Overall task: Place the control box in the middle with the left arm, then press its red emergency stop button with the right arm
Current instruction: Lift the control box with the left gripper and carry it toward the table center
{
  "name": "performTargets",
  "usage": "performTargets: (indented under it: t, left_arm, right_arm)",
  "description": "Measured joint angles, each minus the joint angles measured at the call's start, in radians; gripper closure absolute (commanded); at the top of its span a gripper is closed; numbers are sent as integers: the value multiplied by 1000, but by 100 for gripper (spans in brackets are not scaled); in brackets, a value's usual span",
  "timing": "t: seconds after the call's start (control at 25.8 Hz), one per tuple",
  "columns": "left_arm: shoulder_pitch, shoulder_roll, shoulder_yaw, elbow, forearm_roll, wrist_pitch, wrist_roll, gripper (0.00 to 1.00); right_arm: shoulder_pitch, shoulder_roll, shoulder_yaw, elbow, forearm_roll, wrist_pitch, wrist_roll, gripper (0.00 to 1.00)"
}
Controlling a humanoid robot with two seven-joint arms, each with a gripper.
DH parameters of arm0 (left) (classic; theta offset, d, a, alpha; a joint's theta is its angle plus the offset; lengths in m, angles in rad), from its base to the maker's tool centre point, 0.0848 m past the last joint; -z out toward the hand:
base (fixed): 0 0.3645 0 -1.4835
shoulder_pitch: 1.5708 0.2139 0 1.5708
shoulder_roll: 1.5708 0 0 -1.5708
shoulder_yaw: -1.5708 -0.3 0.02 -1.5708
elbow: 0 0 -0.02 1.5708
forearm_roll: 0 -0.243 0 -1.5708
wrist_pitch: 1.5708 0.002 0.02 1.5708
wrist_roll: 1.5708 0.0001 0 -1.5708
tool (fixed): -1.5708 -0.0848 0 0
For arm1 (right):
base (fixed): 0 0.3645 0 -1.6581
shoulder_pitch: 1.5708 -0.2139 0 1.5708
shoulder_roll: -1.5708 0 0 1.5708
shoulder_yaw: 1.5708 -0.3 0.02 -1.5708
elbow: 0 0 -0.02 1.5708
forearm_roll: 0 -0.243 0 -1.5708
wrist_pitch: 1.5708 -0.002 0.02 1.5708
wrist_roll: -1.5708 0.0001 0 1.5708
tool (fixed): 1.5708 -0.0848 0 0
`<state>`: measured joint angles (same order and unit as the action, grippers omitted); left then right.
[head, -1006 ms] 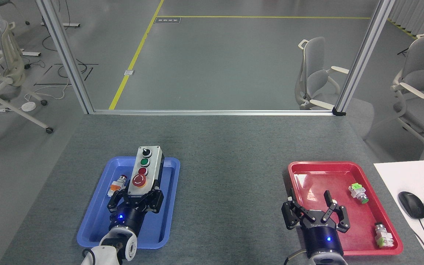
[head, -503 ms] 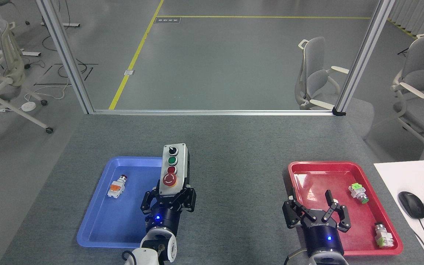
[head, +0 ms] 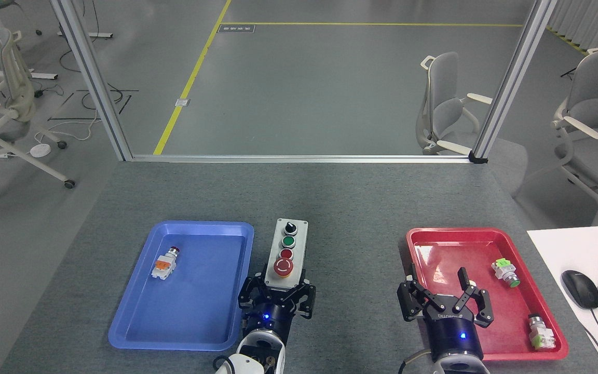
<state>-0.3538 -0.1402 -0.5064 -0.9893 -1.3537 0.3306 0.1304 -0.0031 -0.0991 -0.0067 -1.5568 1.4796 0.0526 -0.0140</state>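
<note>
While clamped at its near end by the left gripper, control box sits just right of the blue tray | right gripper: fingers spread, empty.

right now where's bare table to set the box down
Bare felt lies between the control box and the red tray, and along the far edge. The blue tray crowds the left hand; the right hand overhangs the red tray.
</note>
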Motion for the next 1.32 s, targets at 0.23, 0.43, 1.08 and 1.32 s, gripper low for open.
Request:
performTargets:
  t: [0.23, 0.43, 1.08, 1.32]
  left_arm:
    - [-32, 0, -109, 54, 1, 38, -9, 100]
    - [-79, -1, -179, 90, 1, 35, -22, 100]
    - [-123, -3, -368, 78, 128, -93, -111, 100]
    - [-125, -3, -375, 88, 147, -118, -111, 100]
  right_arm:
    - [0, 0, -1, 5, -1, 0, 0, 2]
    - [0, 1, -2, 6, -1, 0, 0, 2]
    - [0, 3, -2, 8, -1, 1, 2, 2]
    - [0, 7, -1, 9, -1, 1, 2, 2]
